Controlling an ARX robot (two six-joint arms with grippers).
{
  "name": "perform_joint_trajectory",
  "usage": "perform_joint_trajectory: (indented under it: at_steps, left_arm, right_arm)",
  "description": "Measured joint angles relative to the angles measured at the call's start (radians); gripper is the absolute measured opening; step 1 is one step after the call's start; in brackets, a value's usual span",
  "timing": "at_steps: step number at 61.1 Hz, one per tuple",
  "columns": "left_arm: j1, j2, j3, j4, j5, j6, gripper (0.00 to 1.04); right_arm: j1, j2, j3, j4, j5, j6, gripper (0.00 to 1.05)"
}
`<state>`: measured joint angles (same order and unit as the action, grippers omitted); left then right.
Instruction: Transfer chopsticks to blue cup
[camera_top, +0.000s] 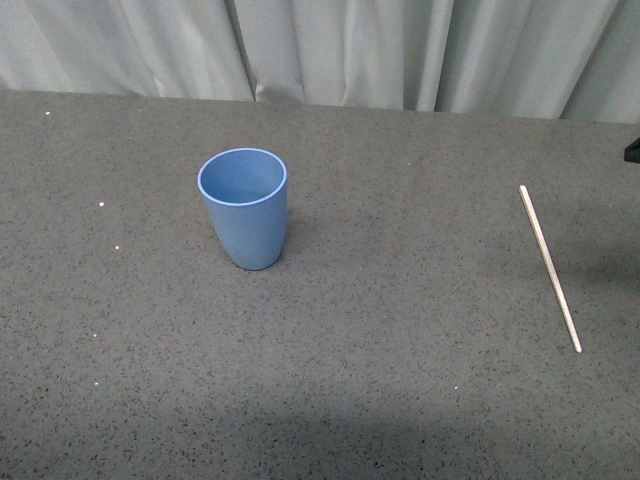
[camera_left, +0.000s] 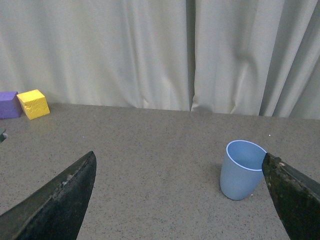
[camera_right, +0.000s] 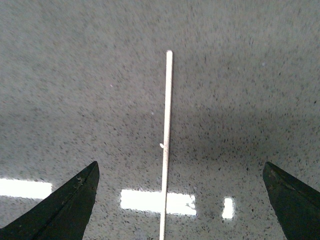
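Front view: blue cup (camera_top: 243, 208) upright left of centre, chopsticks (camera_top: 549, 267) flat on the table (camera_top: 400, 390) far right.
You look to be at the pickup: left gripper (camera_left: 179, 156) and right gripper (camera_right: 180, 167) gape empty, the right straddling the stick. It runs lengthwise away from you, far tip leaning left; lower and pinch across it.

Observed the blue cup (camera_top: 243, 208) standing upright on the table (camera_top: 400, 330), left of centre in the front view. Plain matte light blue, no handle, round open rim, slight taper to a rounded base.

Found the chopsticks (camera_top: 549, 267) as 1 long, very thin, straight, pale beige-white stick lying flat on the table. Well apart from the cup, at the far right, set diagonally with the far end angled toward the cup's side. Noted 1 small pale fleck near mid-length in the right wrist view.
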<state>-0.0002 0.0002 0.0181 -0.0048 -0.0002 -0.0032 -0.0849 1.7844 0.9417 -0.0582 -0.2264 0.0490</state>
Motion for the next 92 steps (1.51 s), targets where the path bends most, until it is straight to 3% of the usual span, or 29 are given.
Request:
perform_joint_trajectory:
  at_steps: [16, 59, 78, 92]
  left_arm:
    - [0.000, 0.000, 0.000, 0.000, 0.000, 0.000, 0.98]
    - [0.000, 0.000, 0.000, 0.000, 0.000, 0.000, 0.98]
    - [0.000, 0.000, 0.000, 0.000, 0.000, 0.000, 0.98]
    - [0.000, 0.000, 0.000, 0.000, 0.000, 0.000, 0.98]
  right_arm:
    - [0.024, 0.227, 0.195, -0.179, 0.031, -0.053, 0.95]
    - [0.100, 0.488, 0.442, -0.334, 0.115, -0.132, 0.94]
    - [0.110, 0.533, 0.486, -0.360, 0.143, -0.129, 0.51]
    - [0.110, 0.535, 0.489, -0.358, 0.138, -0.113, 0.10]
